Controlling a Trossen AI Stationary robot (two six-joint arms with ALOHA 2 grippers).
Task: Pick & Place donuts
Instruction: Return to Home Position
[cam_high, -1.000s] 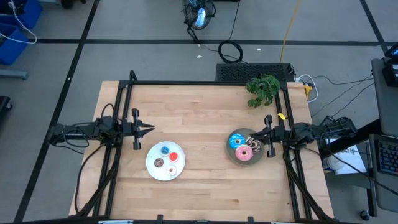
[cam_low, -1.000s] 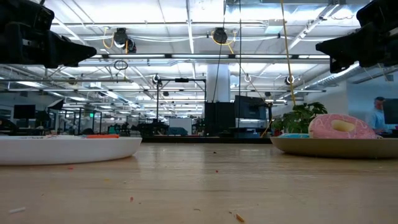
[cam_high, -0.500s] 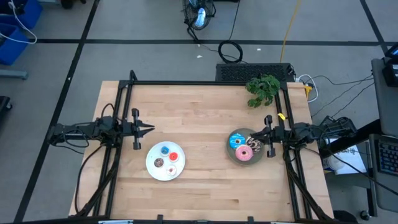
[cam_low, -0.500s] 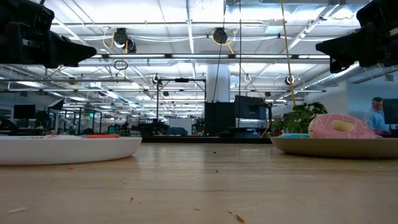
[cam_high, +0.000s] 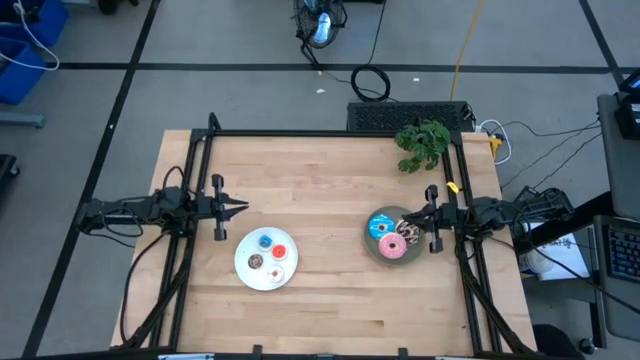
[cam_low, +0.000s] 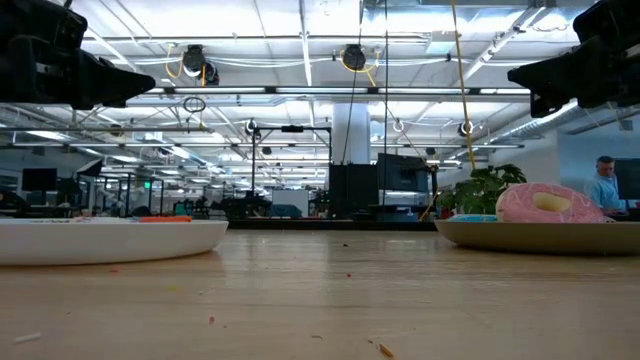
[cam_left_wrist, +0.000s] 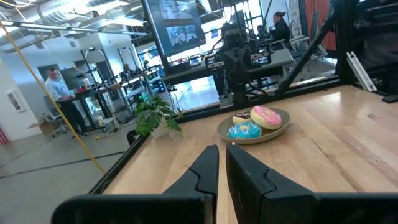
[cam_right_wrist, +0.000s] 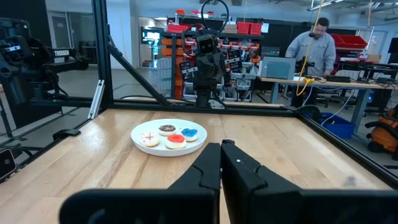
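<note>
Four tiny donuts, blue (cam_high: 265, 240), red (cam_high: 279, 251), brown (cam_high: 256, 262) and whitish (cam_high: 276, 273), lie on the white plate (cam_high: 240, 262) left of centre. Three larger ones, blue (cam_high: 380, 226), pink (cam_high: 392, 247) and dark brown with pale stripes, lie on the grey plate (cam_high: 372, 250) at the right. My left gripper (cam_high: 241, 208) hovers shut, just beyond the white plate's far-left side. My right gripper (cam_high: 409, 217) hovers shut over the grey plate's far-right rim. The low view shows both grippers (cam_low: 120, 85) (cam_low: 520, 75) well above the table.
A small green plant (cam_high: 422, 143) stands at the table's far right corner. A black frame rail (cam_high: 330, 133) runs along the far edge, with more rails down both sides. Bare wood (cam_high: 325, 200) lies between the two plates. A person (cam_right_wrist: 317, 46) stands in the room beyond.
</note>
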